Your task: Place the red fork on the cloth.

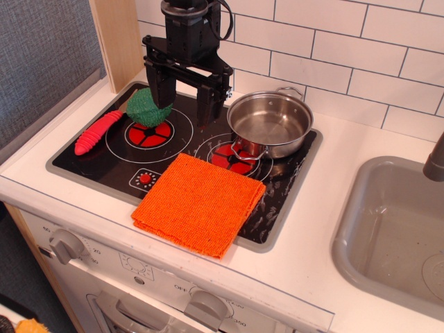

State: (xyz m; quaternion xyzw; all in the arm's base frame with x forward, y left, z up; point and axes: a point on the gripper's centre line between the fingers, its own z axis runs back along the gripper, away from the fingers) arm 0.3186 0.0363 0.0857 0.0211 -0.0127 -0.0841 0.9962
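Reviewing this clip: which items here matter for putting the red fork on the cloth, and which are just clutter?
Belongs to the job:
red fork, left edge of the stovetop
orange cloth, front of the stovetop
gripper, open, holding nothing

Just lying about:
green knobbly toy
steel pot
sink

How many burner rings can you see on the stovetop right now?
2. One burner sits at the left, beside the red fork; the other lies between the steel pot and the cloth, partly covered. More may be hidden.
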